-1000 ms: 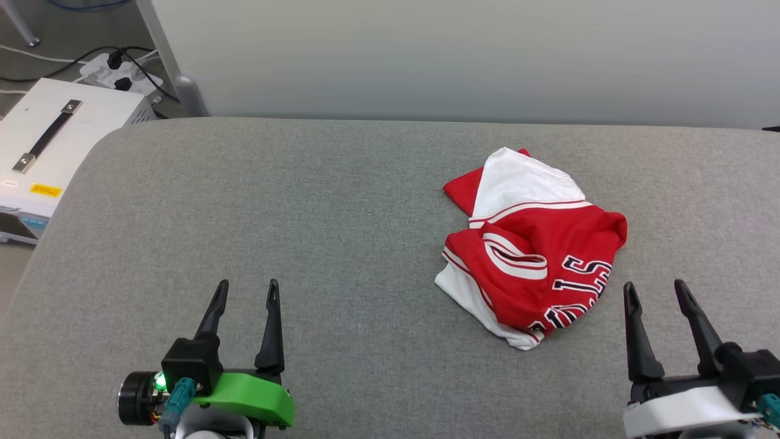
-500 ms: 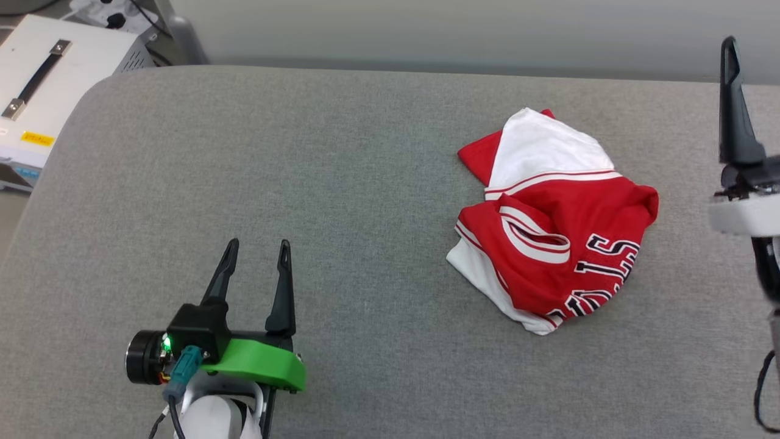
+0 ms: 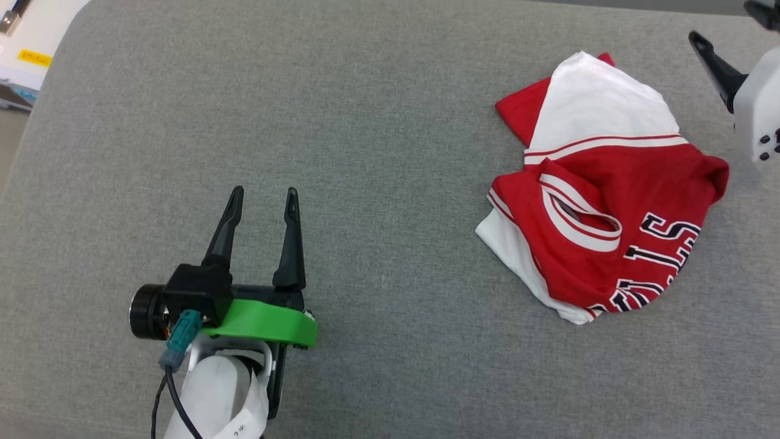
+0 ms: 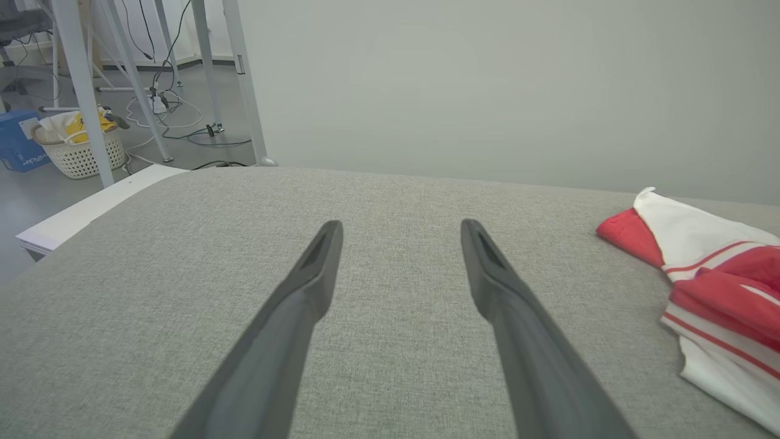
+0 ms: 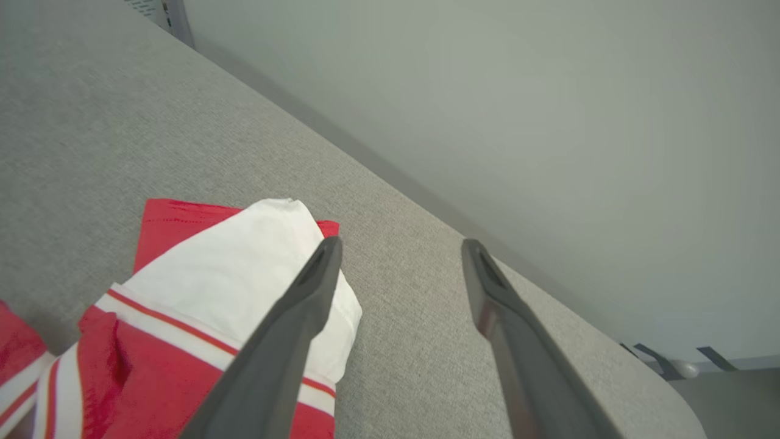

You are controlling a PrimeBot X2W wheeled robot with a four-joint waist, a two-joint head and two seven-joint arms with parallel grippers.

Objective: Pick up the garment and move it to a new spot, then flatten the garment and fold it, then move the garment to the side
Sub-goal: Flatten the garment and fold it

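Note:
The garment (image 3: 603,189) lies crumpled on the right half of the grey table (image 3: 378,122): red body, white sleeve on top, striped collar, black-and-white letters near its front edge. My left gripper (image 3: 265,194) hangs open over bare cloth well to the garment's left, and the left wrist view shows it open (image 4: 401,224) with the garment (image 4: 719,286) at the right edge. My right gripper (image 3: 722,24) hangs open above the garment's far right side. In the right wrist view it is open (image 5: 400,242), with one finger over the white sleeve of the garment (image 5: 201,292) and nothing held.
A white box (image 3: 27,42) sits off the table's far left corner. A pale wall (image 4: 487,79) runs behind the table. A basket (image 4: 76,152), metal legs and cables stand on the floor at the far left. The table's rounded far right corner (image 5: 658,390) is close to the right gripper.
The head camera has tilted down, shifting the whole picture. My right arm has swung from the near right edge up and forward to beside the garment's far right. The left gripper has moved only a little.

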